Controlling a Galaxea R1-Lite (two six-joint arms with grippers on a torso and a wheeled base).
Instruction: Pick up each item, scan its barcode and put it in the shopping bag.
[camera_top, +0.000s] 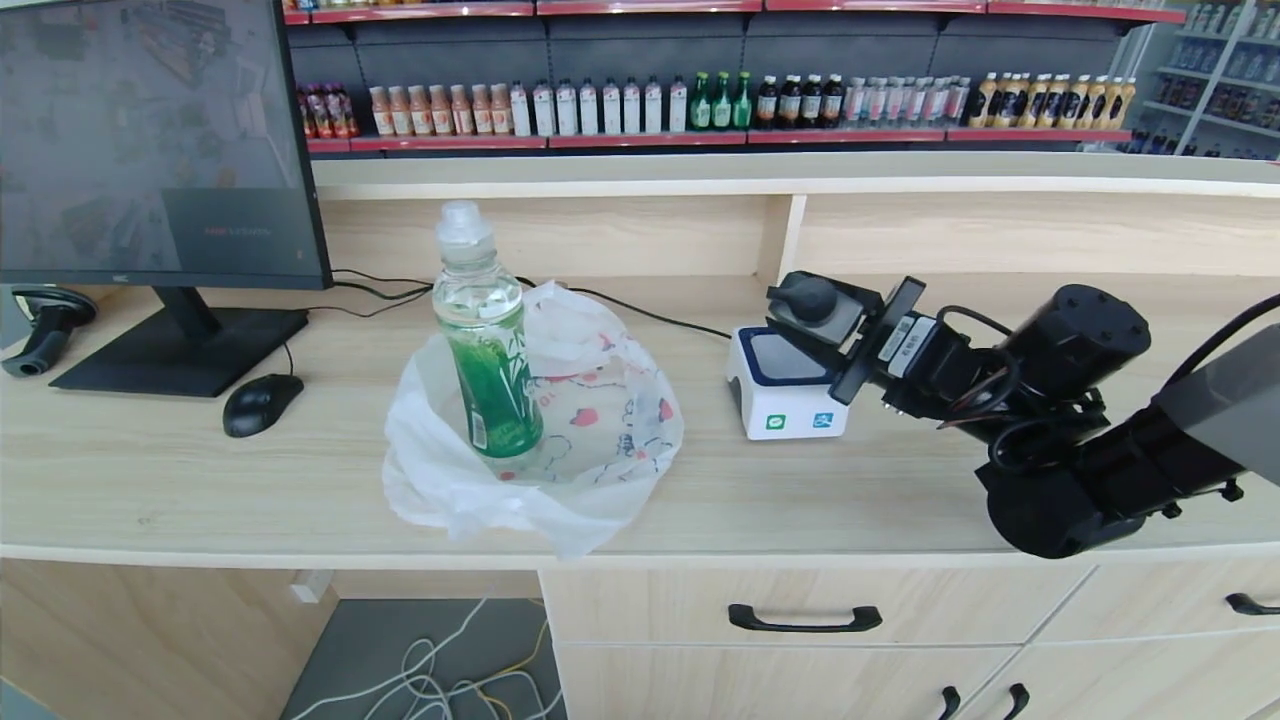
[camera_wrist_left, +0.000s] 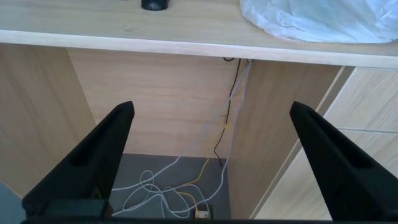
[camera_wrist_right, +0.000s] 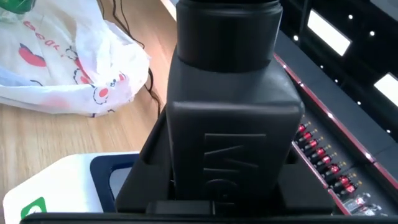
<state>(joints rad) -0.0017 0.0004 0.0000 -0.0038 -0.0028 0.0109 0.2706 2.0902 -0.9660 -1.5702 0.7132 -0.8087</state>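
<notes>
My right hand (camera_top: 822, 322) pinches a black bottle (camera_top: 806, 298) over the white scanner (camera_top: 790, 408), left hand (camera_wrist_left: 211, 111) spread wide.

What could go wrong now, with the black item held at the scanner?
The green-label bottle stands in the shopping bag; dropping the black item in beside it may tip it over. The right gripper hangs close over the scanner and could knock it when swinging away.

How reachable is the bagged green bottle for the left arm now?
Probably not directly: the left tool sits open below the counter edge, which blocks the way to the bottle.
</notes>
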